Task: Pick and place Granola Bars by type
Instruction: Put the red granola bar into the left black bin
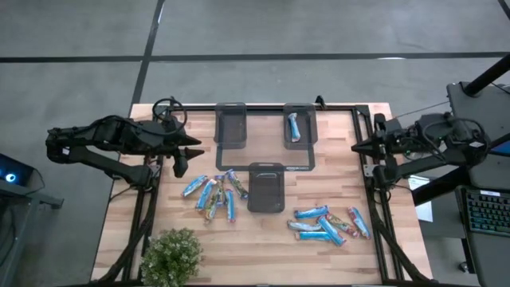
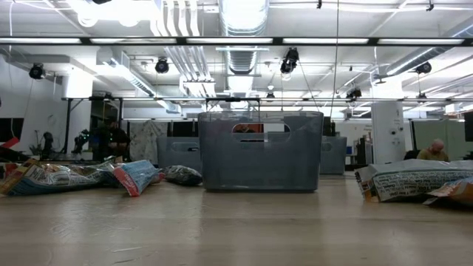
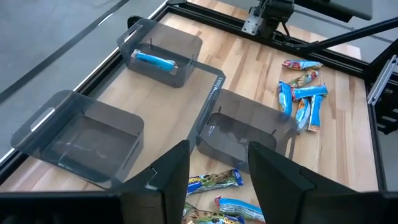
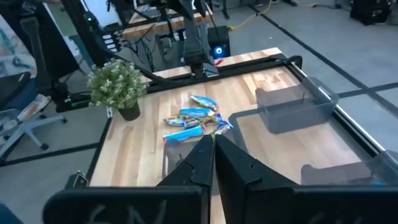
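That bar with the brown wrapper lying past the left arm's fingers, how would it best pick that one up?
Probably across the narrow middle of the brown bar, coming straight down from above. It lies flat on the table, so only its two long edges give the fingers something to close on. The left end effector is open but still high up and off to the side of it, and other bars crowd close beside it.

Your left arm reaches in from the left edge of the counter, its dark two-finger left claw (image 1: 182,163) slanting down and inward with fingers parted and empty. Your right arm waits at the right edge, its right claw (image 1: 356,147) pressed shut.
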Robot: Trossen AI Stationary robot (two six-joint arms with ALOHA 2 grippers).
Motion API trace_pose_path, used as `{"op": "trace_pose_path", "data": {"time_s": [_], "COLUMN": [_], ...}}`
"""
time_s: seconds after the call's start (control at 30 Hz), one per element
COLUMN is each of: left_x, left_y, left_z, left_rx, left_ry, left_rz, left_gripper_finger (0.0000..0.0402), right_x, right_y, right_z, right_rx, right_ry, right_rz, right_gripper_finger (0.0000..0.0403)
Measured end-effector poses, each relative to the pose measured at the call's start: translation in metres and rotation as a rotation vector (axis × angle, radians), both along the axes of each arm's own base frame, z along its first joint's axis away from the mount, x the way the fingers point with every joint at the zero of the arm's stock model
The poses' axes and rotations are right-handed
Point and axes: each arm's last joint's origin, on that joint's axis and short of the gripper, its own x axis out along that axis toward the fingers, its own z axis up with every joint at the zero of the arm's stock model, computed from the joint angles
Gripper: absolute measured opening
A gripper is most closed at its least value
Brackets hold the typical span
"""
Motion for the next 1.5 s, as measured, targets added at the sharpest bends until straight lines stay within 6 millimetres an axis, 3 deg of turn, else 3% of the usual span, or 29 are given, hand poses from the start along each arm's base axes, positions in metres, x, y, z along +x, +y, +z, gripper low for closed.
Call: {"op": "trace_pose_path", "data": {"time_s": [0.3, 0.57, 1.0, 1.2, 1.5], "left_x": [0.009, 0.013, 0.02, 0.031, 0.053], "left_y": [0.001, 0.0, 0.001, -0.003, -0.005], "left_z": [-0.003, -0.001, 0.016, 0.003, -0.019], "left_rx": [0.034, -0.039, -0.081, -0.18, -0.156], "left_ry": [0.025, 0.031, 0.278, 0.449, 0.625], "left_rz": [0.042, 0.08, 0.138, 0.127, 0.109], "left_gripper_finger": [0.0147, 0.0147, 0.0147, 0.0147, 0.0147], "right_x": [-0.02, -0.02, -0.019, -0.019, -0.019], "right_y": [-0.003, -0.003, -0.003, -0.003, -0.003], "right_z": [-0.012, -0.018, -0.019, -0.019, -0.019], "right_rx": [0.033, 0.06, 0.088, 0.093, 0.095], "right_ry": [-0.134, -0.12, -0.114, -0.114, -0.114], "right_rz": [-0.006, -0.013, -0.02, -0.02, -0.02], "right_gripper_finger": [0.0008, 0.0008, 0.0008, 0.0008, 0.0008]}}
